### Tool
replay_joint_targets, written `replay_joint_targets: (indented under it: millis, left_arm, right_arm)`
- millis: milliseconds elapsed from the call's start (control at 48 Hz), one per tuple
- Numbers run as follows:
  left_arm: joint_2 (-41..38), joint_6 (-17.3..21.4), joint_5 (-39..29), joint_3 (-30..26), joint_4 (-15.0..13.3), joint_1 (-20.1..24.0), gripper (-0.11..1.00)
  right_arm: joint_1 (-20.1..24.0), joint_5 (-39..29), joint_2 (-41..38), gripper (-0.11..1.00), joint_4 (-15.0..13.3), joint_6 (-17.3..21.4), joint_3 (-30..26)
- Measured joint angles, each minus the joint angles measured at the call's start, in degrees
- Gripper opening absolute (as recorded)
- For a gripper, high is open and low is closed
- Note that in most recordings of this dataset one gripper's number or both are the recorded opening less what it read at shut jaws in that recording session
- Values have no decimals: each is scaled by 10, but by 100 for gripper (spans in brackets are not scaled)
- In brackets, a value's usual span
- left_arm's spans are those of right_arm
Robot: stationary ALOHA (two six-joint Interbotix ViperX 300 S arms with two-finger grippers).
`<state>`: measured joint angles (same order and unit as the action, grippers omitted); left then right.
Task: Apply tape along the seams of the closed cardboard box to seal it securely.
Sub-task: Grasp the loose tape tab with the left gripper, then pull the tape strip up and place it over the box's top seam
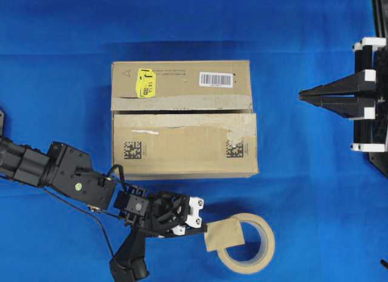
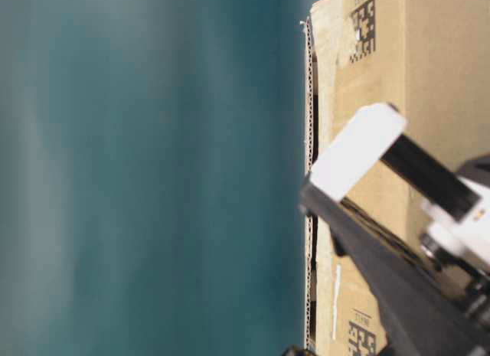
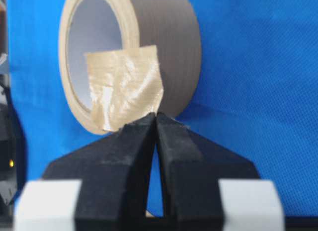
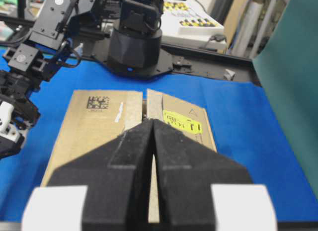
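A brown rectangular corrugated cardboard box sits closed at the centre of a blue cloth-covered table, its yellow sticker and white barcode label on the far flap and two black square printed codes on the near one. The dark seam between the two top flaps runs the box's full length, edged with pale torn tape residue. In front of the box, toward the camera-near edge, the left gripper has its black fingers pressed together on the lower edge of a loose square piece of tan paper tape, held up against a cream ring-shaped tape roll lying flat on the cloth. The right gripper hangs beside the box's right end, clear of it, its fingers closed tip to tip with nothing between them.
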<state>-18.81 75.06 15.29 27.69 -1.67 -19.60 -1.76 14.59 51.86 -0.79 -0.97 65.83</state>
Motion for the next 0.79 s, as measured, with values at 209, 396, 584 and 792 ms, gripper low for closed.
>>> replay_joint_targets:
  millis: [209,396,584,792]
  left_arm:
    - [0,-2,-2,-4,-1,0,0]
    - [12,-2,6,-10,-1,0,0]
    - [47,4,19,-25,-2,0,0]
    - [58,14,20,-54,-1,2,0]
  right_arm:
    - [0,-4,0,-2,0,0,-1]
    - [0,-6,0,-2,-1,0,0]
    - [2,-5,0,-2,0,-1,0]
    - [5,-5,0,-2,-1,0,0]
